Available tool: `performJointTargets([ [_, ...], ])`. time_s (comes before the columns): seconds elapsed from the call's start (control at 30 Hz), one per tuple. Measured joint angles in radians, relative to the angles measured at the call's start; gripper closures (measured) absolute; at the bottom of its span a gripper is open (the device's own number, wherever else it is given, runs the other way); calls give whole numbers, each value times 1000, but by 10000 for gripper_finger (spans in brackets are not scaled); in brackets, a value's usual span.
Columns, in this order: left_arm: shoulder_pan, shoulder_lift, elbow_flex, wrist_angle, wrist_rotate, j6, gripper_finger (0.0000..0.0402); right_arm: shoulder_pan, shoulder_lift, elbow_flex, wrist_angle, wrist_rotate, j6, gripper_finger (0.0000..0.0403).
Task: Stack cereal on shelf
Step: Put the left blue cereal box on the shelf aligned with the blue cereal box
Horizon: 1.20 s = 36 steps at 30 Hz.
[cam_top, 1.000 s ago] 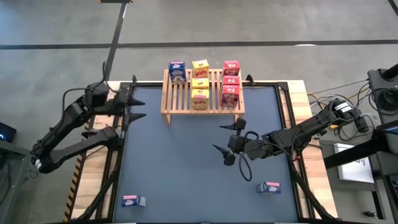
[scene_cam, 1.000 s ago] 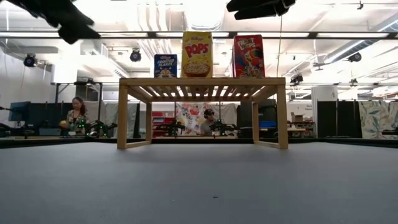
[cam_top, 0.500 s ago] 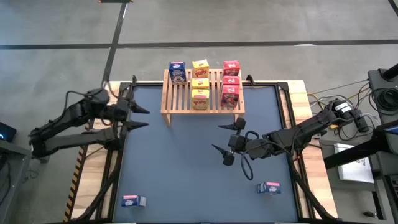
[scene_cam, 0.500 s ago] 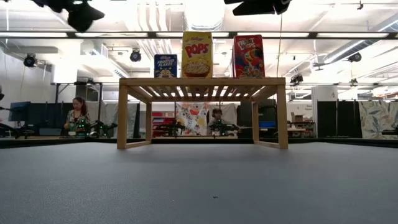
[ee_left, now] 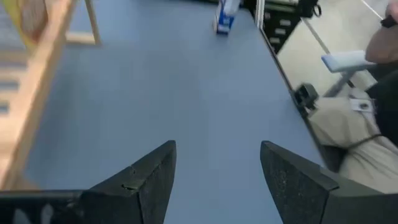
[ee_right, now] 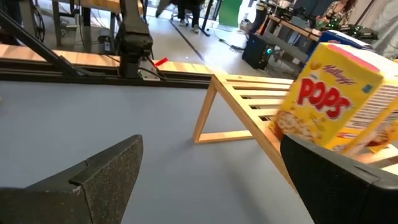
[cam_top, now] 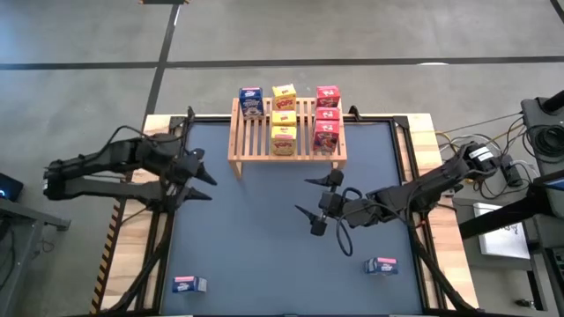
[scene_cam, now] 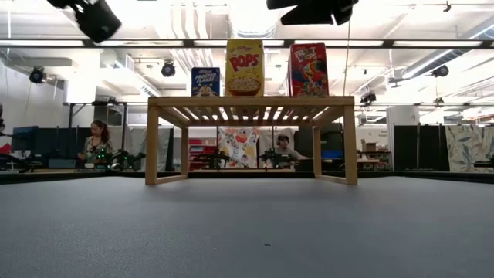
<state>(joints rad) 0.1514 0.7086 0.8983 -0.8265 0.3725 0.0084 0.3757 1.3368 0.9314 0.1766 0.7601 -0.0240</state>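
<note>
The wooden slatted shelf [cam_top: 286,132] stands on its legs at the table's far middle. On its top stand one blue cereal box [cam_top: 251,101], three yellow ones [cam_top: 284,116] and three red ones [cam_top: 327,116]. Two more small boxes lie on the blue mat: one near left [cam_top: 189,284], one near right [cam_top: 382,265]. My left gripper [cam_top: 201,172] hovers open at the table's left, above the mat, left of the shelf. My right gripper [cam_top: 310,195] hovers open over the mat's middle, on the near side of the shelf. Neither has anything between its fingers.
Black frame rails [cam_top: 163,220] run along the mat's left and right sides. The wide stretch of mat [cam_top: 264,246] between the shelf and the two loose boxes is free. In the low view, people sit at desks [scene_cam: 96,143] in the room behind the table.
My left gripper has swung from the table's far left corner toward the near edge and a little inward over the mat, turning so that it points more toward the near right. My right arm has kept nearly still. The boxes have not moved.
</note>
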Motion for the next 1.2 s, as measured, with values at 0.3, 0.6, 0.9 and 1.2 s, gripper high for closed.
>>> performJointTargets([
  [0.3,-38,-3,93,-322,-8,-265,185,-15,100,0,169,-1,-88,35],
  [0.6,-221,50,94,-100,-52,-352,185,-25,99,0,233,0,-158,35],
  [0.9,-477,259,161,-85,-162,-394,185,-60,100,0,230,0,-141,35],
  [1.2,-661,422,317,-214,-251,-592,185,-60,100,0,226,-1,-133,35],
])
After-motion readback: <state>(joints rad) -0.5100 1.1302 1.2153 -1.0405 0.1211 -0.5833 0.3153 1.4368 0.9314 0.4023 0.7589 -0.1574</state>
